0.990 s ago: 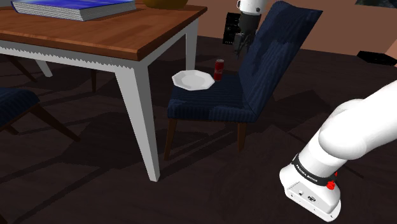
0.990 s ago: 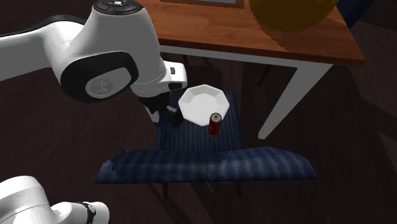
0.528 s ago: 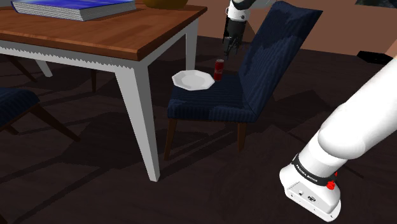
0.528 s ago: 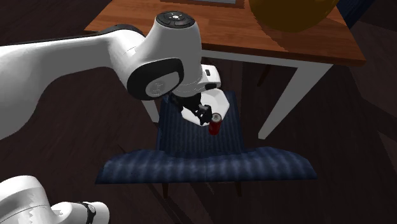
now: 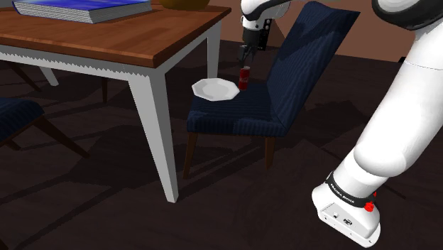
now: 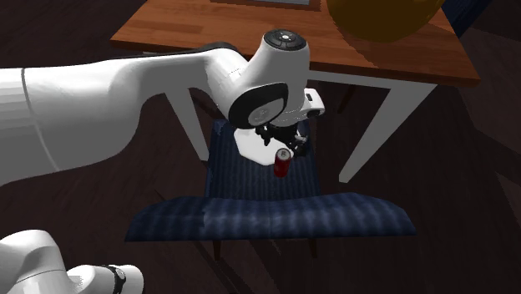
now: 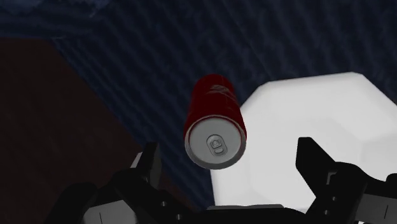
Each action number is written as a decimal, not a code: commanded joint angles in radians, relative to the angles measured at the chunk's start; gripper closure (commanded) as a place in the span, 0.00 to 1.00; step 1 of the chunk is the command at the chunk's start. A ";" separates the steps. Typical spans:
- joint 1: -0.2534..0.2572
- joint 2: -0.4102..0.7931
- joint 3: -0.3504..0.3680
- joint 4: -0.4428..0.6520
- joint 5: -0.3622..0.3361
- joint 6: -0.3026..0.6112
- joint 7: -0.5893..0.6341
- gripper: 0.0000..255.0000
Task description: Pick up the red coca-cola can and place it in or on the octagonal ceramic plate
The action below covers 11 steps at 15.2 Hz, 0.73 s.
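In the upper middle of the shoulder view the gripper point(image 5: 245, 55) hangs just above the red can point(image 5: 244, 77), its fingers spread wide and clasping nothing; the can stands upright on the dark blue chair point(image 5: 234, 112) seat, just beside the white octagonal plate point(image 5: 214, 89).

A navy upholstered chair point(image 5: 245, 115) stands on the dark floor point(image 5: 99, 213). Its seat faces the brown wooden surface point(image 5: 149, 35), and the seat's front edge is near one of the white legs point(image 5: 157, 128). A thick blue-covered book point(image 5: 85, 8) lies on that surface, and a rounded mustard-yellow object point(image 6: 380, 18) sits near a corner. Another navy chair point(image 5: 20, 113) is partly tucked under the surface's other side.
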 commanded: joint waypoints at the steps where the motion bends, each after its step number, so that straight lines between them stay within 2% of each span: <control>1: -0.005 0.029 -0.003 0.017 0.004 0.014 -0.011 0.00; 7: -0.007 0.058 -0.003 -0.035 0.007 0.094 -0.014 0.00; 11: -0.007 0.058 -0.003 -0.035 0.007 0.094 -0.014 0.00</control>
